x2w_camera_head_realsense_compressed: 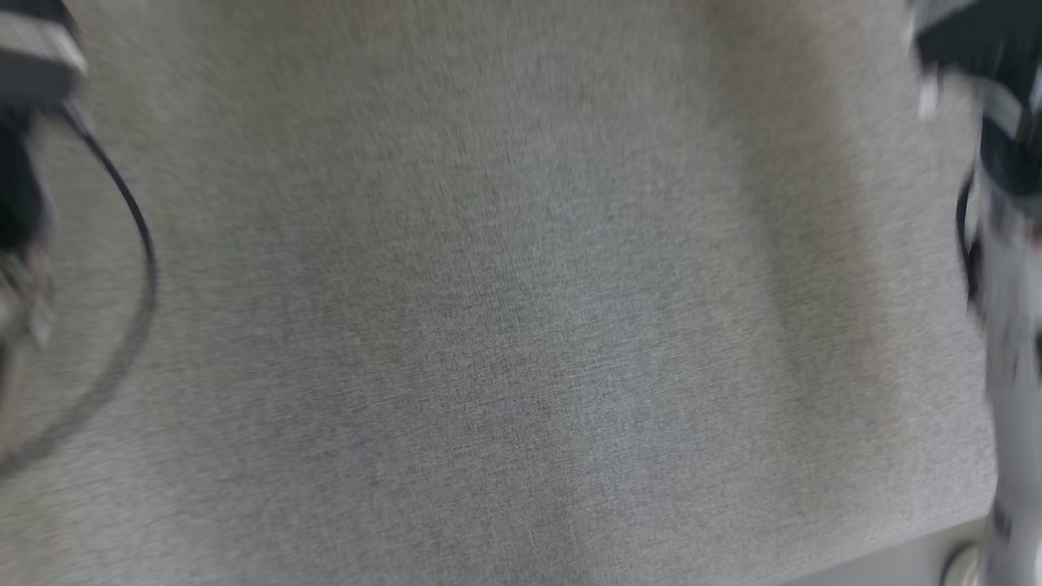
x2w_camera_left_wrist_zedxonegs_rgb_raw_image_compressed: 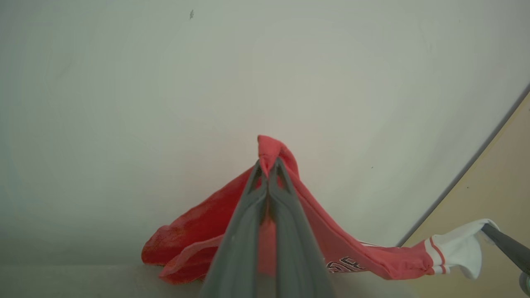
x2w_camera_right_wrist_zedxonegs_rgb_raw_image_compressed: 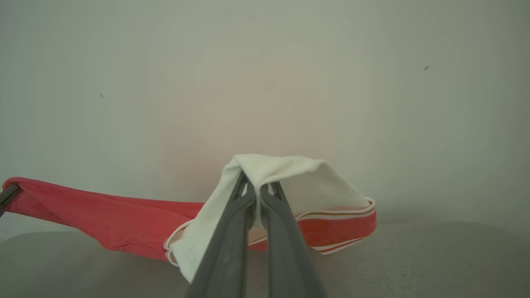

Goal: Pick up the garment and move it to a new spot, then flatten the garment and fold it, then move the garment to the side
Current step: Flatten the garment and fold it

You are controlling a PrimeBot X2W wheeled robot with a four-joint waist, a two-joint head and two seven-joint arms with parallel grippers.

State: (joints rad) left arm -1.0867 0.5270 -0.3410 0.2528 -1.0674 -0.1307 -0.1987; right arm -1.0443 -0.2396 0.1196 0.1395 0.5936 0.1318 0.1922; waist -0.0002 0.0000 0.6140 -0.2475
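Left wrist view, lower centre: left pincer point(x2w_camera_left_wrist_zedxonegs_rgb_raw_image_compressed: 268, 165), fingers pressed together, clamped on a raised peak of the red fabric garment point(x2w_camera_left_wrist_zedxonegs_rgb_raw_image_compressed: 194, 236) with one white striped-cuff sleeve and dark lettering. Red cloth draped down both sides of the fingers. Lettering partly hidden, unreadable. White sleeve stretched out to lower right of frame, its tip pinched by a dark finger at the right edge.

Right wrist view, lower centre: right pincer point(x2w_camera_right_wrist_zedxonegs_rgb_raw_image_compressed: 254, 184), fingers closed together, gripping a fold of the white sleeve. Red-and-white striped cuff just right of the fingers. Red body of the garment strung out to the left edge of frame, held there by a dark fingertip.

Garment slung between the two pincers, in front of a plain pale wall point(x2w_camera_right_wrist_zedxonegs_rgb_raw_image_compressed: 265, 62), low over the grey woven-cloth desk point(x2w_camera_right_wrist_zedxonegs_rgb_raw_image_compressed: 414, 260) along the bottom of frame. Touching the desk or not: cannot tell.

Head view: heavily blurred. Grey cloth desk across the frame, looped black cable point(x2w_camera_head_realsense_compressed: 142, 244) at left, pale forearm point(x2w_camera_head_realsense_compressed: 1009, 366) at right edge.
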